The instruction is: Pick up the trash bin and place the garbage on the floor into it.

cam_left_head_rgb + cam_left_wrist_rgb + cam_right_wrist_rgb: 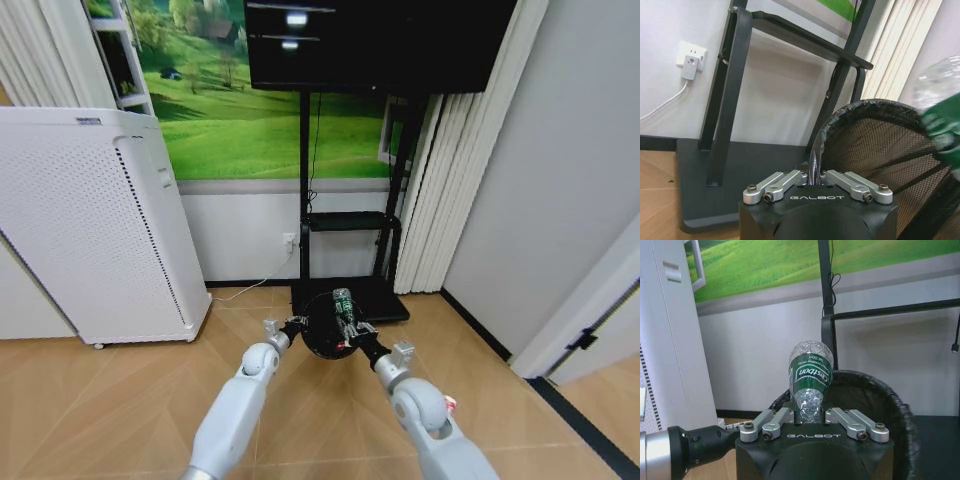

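Both grippers meet at the mesh trash bin, a bottle held above its mouth.

The right gripper [811, 416] is clamped on a clear bottle [810, 374] with a green label, upside down over the trash bin [875, 395]; the left gripper [816, 176] pinches the bin's rim [826, 131], holding it just in front of the black TV stand's base [375, 298]. A white air purifier [90, 220] stands to the left, pale curtains [440, 190] to the right, and a small red-and-white piece [450, 403] lies on the wooden floor beside the right arm.
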